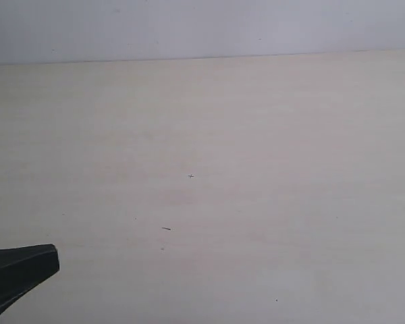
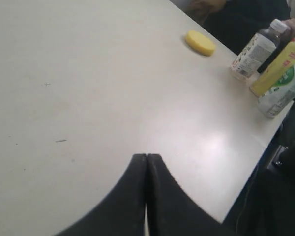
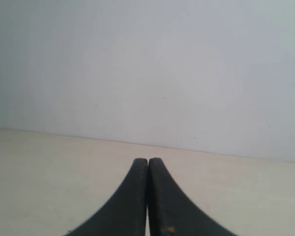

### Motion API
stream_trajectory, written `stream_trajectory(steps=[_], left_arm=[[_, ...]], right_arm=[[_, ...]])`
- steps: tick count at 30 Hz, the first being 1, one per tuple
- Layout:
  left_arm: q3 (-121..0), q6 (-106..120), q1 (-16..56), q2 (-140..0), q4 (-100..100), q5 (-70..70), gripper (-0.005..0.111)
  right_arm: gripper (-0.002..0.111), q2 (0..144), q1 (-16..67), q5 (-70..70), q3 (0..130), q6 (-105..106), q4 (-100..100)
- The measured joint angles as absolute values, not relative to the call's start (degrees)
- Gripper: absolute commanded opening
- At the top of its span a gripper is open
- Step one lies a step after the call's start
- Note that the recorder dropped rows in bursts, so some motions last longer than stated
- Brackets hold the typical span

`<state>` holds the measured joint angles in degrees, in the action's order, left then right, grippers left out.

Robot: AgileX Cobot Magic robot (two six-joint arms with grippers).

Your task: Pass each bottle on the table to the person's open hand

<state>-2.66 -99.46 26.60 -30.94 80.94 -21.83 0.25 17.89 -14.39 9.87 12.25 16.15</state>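
Observation:
Three bottles stand close together at the table's edge in the left wrist view. One has a white label, dark contents and a pale cap. Beside it stand a yellow bottle and one with a white-and-green label. My left gripper is shut and empty, well short of them; its black tip shows at the exterior view's lower left. My right gripper is also shut and empty, over bare table facing a pale wall. No open hand shows clearly; a bit of skin colour sits by the pale cap.
A flat round yellow object lies on the table near the bottles. Someone in dark clothes is behind that edge. The table edge drops off to dark floor beside the left gripper. The exterior view shows only pale tabletop, wall and my left gripper's tip.

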Motion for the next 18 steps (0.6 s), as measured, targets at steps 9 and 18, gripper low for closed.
stream_trajectory(steps=[9,18], left_arm=[[-0.14,-100.94,22.89,-13.59,86.44,-22.39,0.0],[-0.14,-105.92,22.35,-1.39,96.14,-24.29,0.0]], right_arm=[[0.0,0.25,17.89,-14.39,9.87,12.25,16.15],[0.0,0.25,17.89,-14.39,9.87,12.25,16.15]])
